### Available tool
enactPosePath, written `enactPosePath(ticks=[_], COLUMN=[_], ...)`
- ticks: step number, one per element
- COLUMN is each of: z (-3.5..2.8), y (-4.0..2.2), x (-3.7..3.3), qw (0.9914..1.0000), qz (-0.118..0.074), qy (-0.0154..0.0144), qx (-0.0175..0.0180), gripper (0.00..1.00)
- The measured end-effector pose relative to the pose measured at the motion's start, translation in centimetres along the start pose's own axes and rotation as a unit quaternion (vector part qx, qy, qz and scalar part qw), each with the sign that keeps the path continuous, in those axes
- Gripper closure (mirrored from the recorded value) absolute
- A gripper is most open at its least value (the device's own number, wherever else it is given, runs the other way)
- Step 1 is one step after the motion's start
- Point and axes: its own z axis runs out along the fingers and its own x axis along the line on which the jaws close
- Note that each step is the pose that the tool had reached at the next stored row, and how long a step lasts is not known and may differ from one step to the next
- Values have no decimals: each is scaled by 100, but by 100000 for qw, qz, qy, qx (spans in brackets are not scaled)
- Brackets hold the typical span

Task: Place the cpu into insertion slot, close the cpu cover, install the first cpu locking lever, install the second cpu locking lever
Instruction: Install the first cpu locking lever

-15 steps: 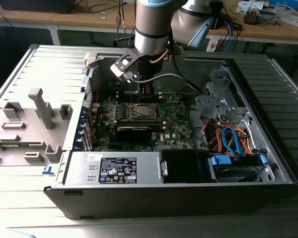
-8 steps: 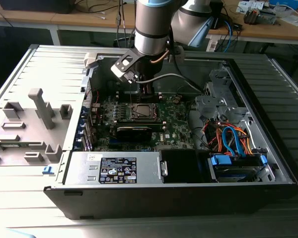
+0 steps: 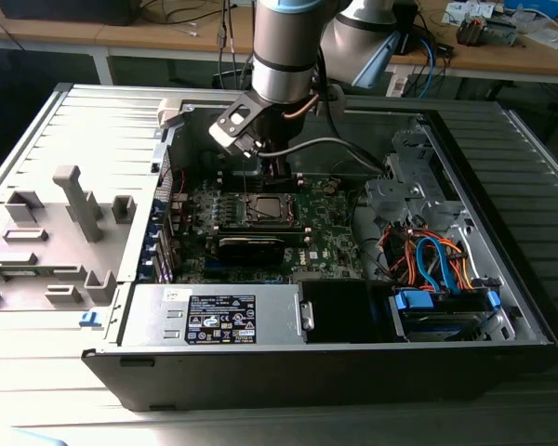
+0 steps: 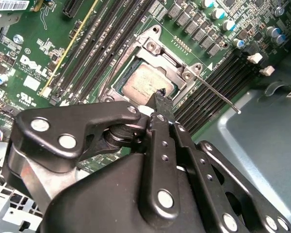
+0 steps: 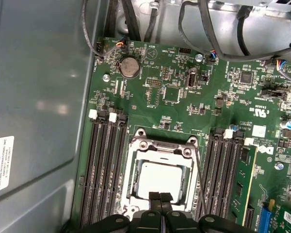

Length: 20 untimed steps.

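The cpu (image 5: 160,178) lies flat in the insertion slot (image 5: 134,194) on the green motherboard (image 5: 174,92), its silvery top showing through the window of the cpu cover (image 5: 161,147). The cover lies down over it. My gripper (image 5: 160,197) is shut, its fingertips pressed together, at the socket's edge just beside the chip. In the second wrist view the gripper (image 4: 161,97) tip stands at the cpu (image 4: 144,82) rim, and one thin locking lever (image 4: 218,94) sticks out free past the cover (image 4: 167,54). In the exterior view the gripper (image 3: 277,175) hangs over the slot (image 3: 265,210).
Black memory slots (image 5: 104,165) flank the socket on both sides. The grey case wall (image 5: 39,97) is close by, cables (image 5: 218,48) run along the board's far edge, and a black heatsink block (image 3: 251,246) and the power supply (image 3: 219,316) sit nearer the case front.
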Motion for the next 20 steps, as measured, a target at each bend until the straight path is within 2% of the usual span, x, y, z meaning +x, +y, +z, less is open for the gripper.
enactPosePath(ticks=[20], z=[0], y=[0], x=[0], qw=[99975], qz=[-2249], qy=[-85], qx=[68], gripper=[89])
